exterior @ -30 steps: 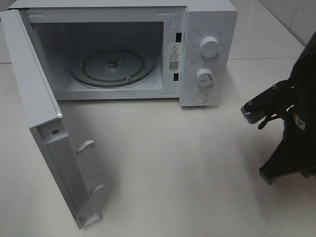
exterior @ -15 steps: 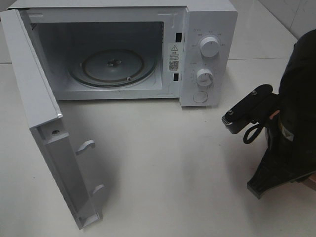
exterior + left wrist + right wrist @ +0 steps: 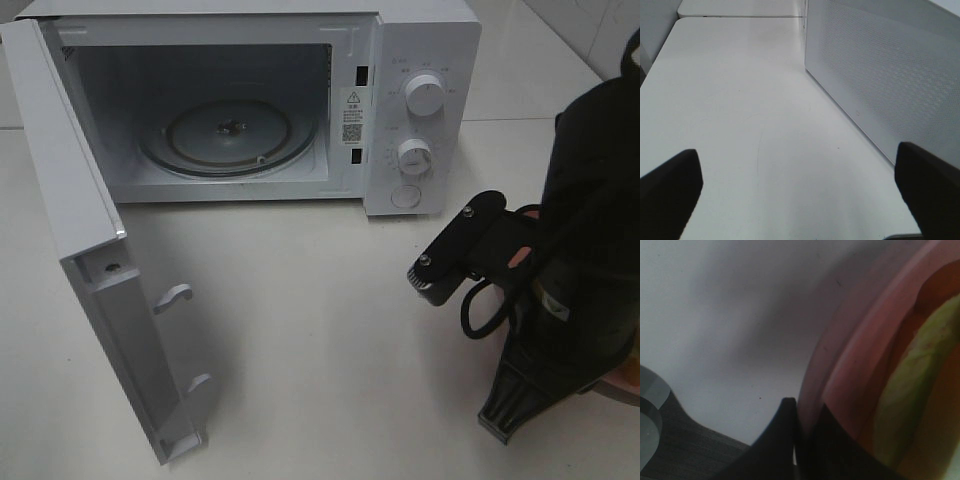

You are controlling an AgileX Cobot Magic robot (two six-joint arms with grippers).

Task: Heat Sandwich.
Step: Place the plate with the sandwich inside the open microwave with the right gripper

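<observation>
**Sandwich on its plate, out of the open microwave**

Counter (image 3: 320,330): white and flat, under everything.

Microwave (image 3: 450,50): white, at the back of the counter, wide open and with nothing on its tray.

Door (image 3: 70,180): swung out to the left, sticking toward the front edge of the counter.

Right arm (image 3: 590,220): big and black, low over the front right of the counter, well apart from the microwave. Hides nearly all of what is below it in the high view.

Glass tray (image 3: 230,135): round, flat on the microwave floor.

Pink plate (image 3: 860,360): round, seen up close in the right wrist view, rim toward the camera. Cannot tell if lifted or resting on the counter.

Sandwich (image 3: 910,385): on the pink plate, under the right arm, outside the microwave. Shows orange-brown crust and pale yellow-green filling; blurry this close.

Right pincer (image 3: 807,420): closed tight on the rim of the pink plate, one dark tip on each side of the edge.

Left pincer (image 3: 800,195): open wide, holding nothing, two dark tips far apart above bare counter, next to a dotted white panel (image 3: 890,75).

Knobs (image 3: 426,97): two, white, one above the other on the right side of the microwave front.

Round button (image 3: 406,196): just below the lower knob.
</observation>
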